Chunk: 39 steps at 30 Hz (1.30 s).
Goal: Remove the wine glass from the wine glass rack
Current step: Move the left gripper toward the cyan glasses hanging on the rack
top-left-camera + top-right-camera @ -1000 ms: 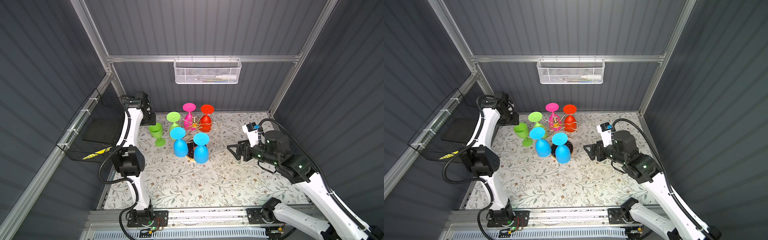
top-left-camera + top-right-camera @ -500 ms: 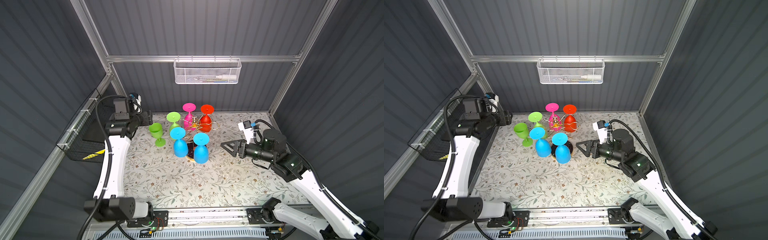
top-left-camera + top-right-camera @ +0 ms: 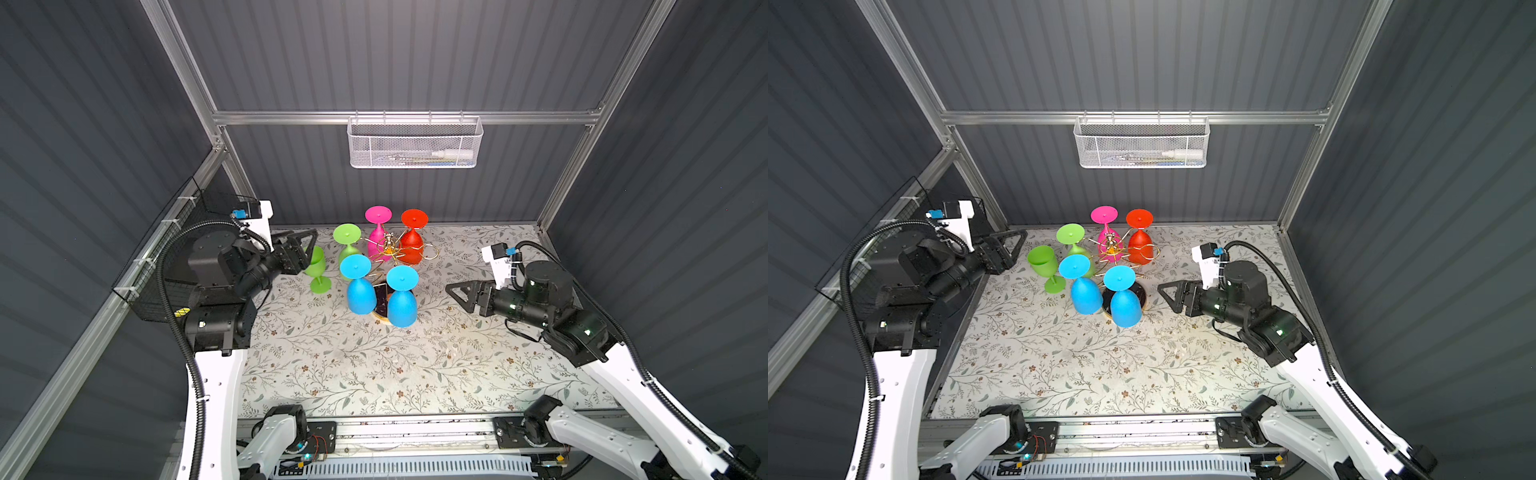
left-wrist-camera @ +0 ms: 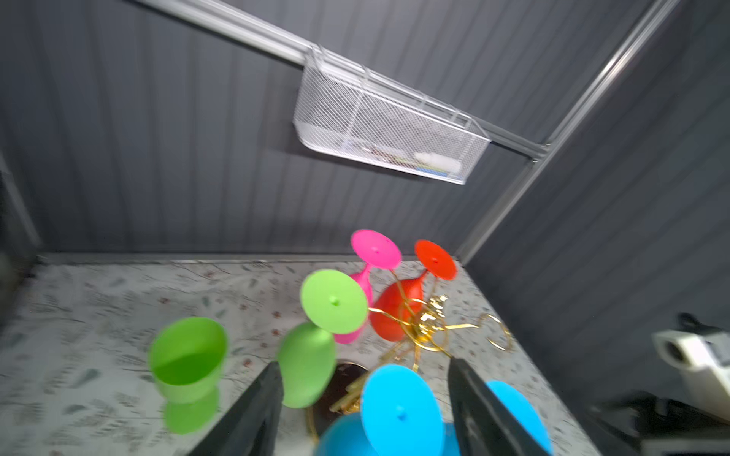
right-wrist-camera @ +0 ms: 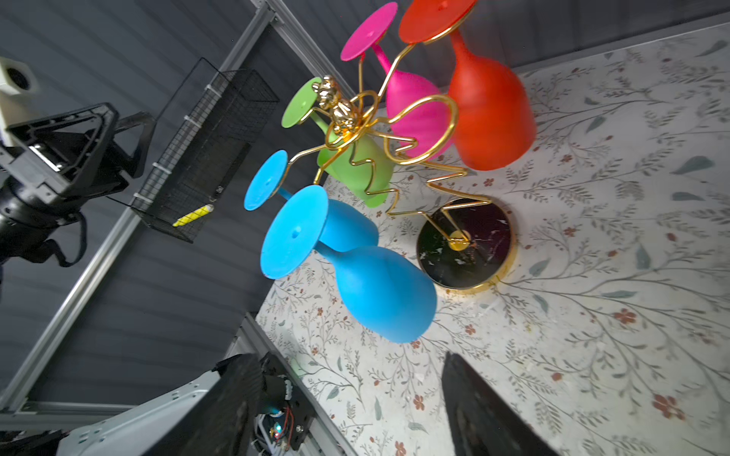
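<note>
See left gripper [image 3: 1013, 251] and right gripper [image 3: 1169, 293] spread wide, empty, flanking gold wire wine glass rack [image 3: 1111, 249], round black marbled base [image 5: 466, 244]. Count five matte glasses [image 3: 1125, 309] hung bowl-down, green wine glass [image 3: 1042, 259] upright near left gripper. Spot white tube [image 3: 451, 154] in white mesh basket [image 3: 365, 143] behind.

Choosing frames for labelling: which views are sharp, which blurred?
Left wrist view: motion-blurred, the upright green wine glass smeared. Right wrist view: sharp on the wine glass rack. Both top views: crisp, brighter patch on the floral tabletop.

Left hand [image 4: 363, 365], fingers apart, faces the wine glass rack [image 4: 422, 327].
</note>
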### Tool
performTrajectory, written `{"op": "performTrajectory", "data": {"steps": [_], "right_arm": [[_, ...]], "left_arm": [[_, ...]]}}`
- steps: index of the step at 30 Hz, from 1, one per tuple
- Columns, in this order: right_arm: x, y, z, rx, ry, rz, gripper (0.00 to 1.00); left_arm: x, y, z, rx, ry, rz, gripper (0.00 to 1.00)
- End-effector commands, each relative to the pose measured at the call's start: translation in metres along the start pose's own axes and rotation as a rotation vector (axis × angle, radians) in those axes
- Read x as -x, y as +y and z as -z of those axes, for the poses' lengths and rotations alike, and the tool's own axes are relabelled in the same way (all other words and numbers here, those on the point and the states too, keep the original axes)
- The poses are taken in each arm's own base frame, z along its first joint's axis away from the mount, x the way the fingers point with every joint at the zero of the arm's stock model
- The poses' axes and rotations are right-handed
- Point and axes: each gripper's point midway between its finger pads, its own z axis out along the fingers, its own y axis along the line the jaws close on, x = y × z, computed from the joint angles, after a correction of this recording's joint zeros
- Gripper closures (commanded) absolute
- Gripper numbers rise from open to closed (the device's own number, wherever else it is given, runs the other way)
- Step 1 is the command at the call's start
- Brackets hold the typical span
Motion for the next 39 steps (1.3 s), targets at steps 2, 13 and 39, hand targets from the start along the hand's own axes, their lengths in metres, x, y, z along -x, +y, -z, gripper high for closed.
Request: {"op": "performTrajectory", "data": {"steps": [2, 13, 39], "right_arm": [[0.015, -0.016, 0.019, -0.14, -0.069, 0.097, 0.22], [0.027, -0.029, 0.027, -0.236, -0.115, 0.153, 0.12], [0.038, -0.033, 0.027, -0.29, -0.116, 0.15, 0.08]], "left_arm": [[-0.034, -0.044, 0.02, -0.222, 0.141, 0.225, 0.37], [-0.066, -0.061, 0.06, -0.207, 0.177, 0.316, 0.36], [0.003, -0.102, 0.004, -0.407, 0.115, 0.105, 0.3]]}}
